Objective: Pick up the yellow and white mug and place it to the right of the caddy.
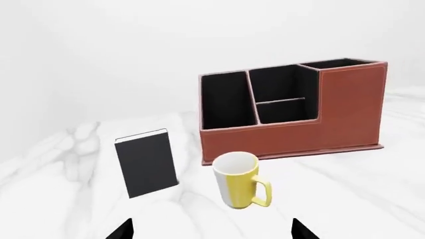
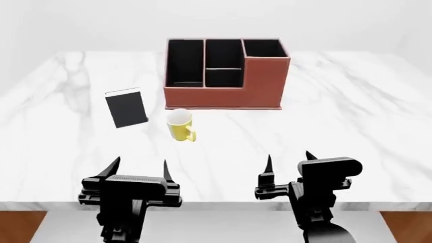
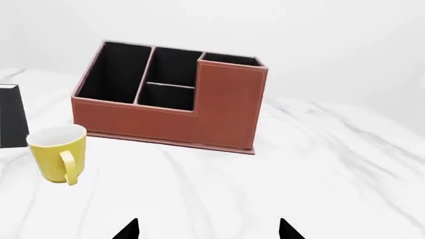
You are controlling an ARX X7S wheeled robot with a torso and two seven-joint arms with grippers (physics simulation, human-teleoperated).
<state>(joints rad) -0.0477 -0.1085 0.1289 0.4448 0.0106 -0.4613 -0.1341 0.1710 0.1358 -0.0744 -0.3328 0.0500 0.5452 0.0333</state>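
The yellow and white mug (image 2: pixel 180 124) stands upright on the marble table, just in front of the caddy's left part, its handle to the right and toward me. It also shows in the left wrist view (image 1: pixel 239 180) and in the right wrist view (image 3: pixel 58 154). The reddish-brown caddy (image 2: pixel 226 73) stands behind it, its taller section at the right; it shows in both wrist views (image 1: pixel 292 109) (image 3: pixel 172 94). My left gripper (image 2: pixel 139 168) is open and empty, short of the mug. My right gripper (image 2: pixel 289 159) is open and empty, near the table's front edge, right of the mug.
A small black book with a white edge (image 2: pixel 125 108) stands left of the mug; it also shows in the left wrist view (image 1: pixel 146 163). The marble table (image 2: pixel 351 111) spreads wide to the right of the caddy. Its front edge runs just under both grippers.
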